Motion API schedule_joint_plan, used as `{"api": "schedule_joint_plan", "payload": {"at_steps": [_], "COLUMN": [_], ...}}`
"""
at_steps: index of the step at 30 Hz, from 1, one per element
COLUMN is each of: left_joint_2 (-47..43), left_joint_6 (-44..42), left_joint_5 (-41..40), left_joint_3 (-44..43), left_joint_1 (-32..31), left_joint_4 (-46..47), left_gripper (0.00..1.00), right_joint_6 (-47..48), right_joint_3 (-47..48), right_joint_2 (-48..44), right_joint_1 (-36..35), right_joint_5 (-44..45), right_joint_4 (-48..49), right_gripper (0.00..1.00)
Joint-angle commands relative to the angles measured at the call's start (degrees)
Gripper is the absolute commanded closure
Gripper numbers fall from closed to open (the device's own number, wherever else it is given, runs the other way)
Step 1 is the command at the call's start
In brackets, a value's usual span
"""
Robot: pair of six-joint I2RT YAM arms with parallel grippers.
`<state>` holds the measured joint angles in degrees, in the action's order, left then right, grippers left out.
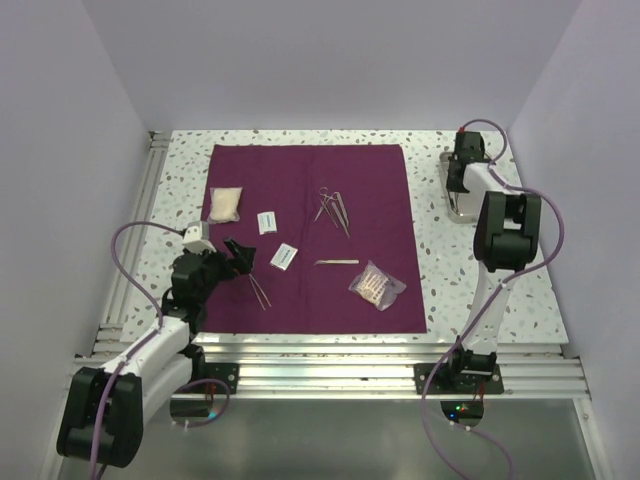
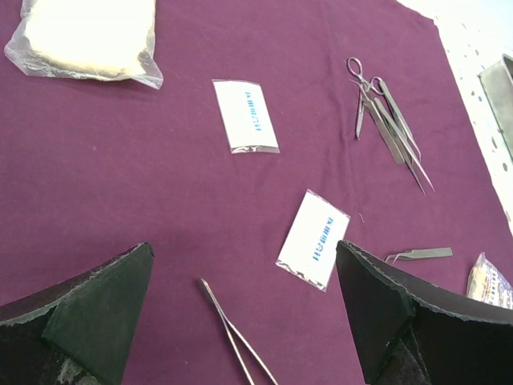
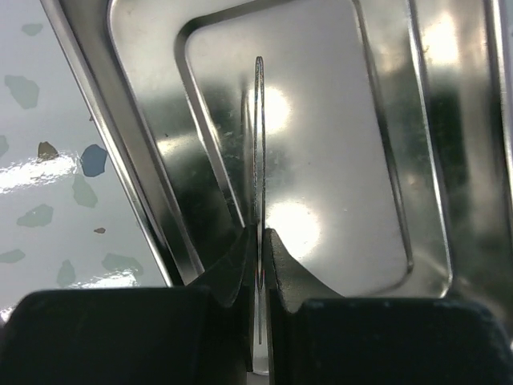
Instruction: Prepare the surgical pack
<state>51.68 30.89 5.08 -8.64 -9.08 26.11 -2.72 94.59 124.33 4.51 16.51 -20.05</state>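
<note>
1. Overhead view: bright, even light from above; the plum-maroon fabric drape carries only faint, soft shadows.
2. Left wrist view: the drape is sharp, while the black jaws in the bottom corners look soft.
3. Right wrist view: white glare patches sit on the shiny steel tray and the glossy speckled white desk.

A: Left claw spread wide, plum drape filling the view!
B: Tweezers lie right between the fingers.
A: Near sachet sits just beside the right finger, far sachet beyond it.
B: Gauze bag top left, scissors and forceps bunched on the right.
</note>
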Motion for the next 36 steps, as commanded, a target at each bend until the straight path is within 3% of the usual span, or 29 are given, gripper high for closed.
{"api": "schedule_joint_plan", "payload": {"at_steps": [1,10,28,29,30,31,36], "left_joint_2": [0.4,1.9,0.6,0.6,0.6,0.5,0.4], "left_joint_6": [0.0,0.0,0.0,0.0,0.0,-0.1,-0.2], "left_joint_5": [0.6,1.1,1.2,1.1,1.2,1.0,1.0], "left_joint_3": [-0.5,-0.9,-1.0,-1.0,-1.0,-1.0,-1.0], "left_joint_1": [-0.2,-0.2,-0.3,-0.3,-0.3,-0.2,-0.3], "left_joint_4": [3.5,3.8,2.9,2.9,2.8,2.7,2.5], "left_gripper": [0.00,0.00,0.00,0.00,0.00,0.00,0.00], "right_joint_6": [-2.0,-2.7,-3.7,-4.1,-5.4,-6.0,-8.9], "right_joint_3": [2.9,7.7,-6.3,-6.1,-6.0,-5.7,-4.1], "right_joint_2": [0.9,3.9,-7.8,-7.8,-8.1,-8.4,-9.9], "right_joint_1": [-0.1,-0.6,-5.9,-6.0,-5.9,-5.9,-5.9], "right_joint_5": [-3.2,-10.6,-14.7,-14.1,-12.2,-11.5,-8.7], "right_joint_4": [-1.8,-10.3,-9.8,-10.2,-10.4,-10.4,-11.1], "right_gripper": [1.00,1.00,0.99,0.94,0.77,0.72,0.66]}}
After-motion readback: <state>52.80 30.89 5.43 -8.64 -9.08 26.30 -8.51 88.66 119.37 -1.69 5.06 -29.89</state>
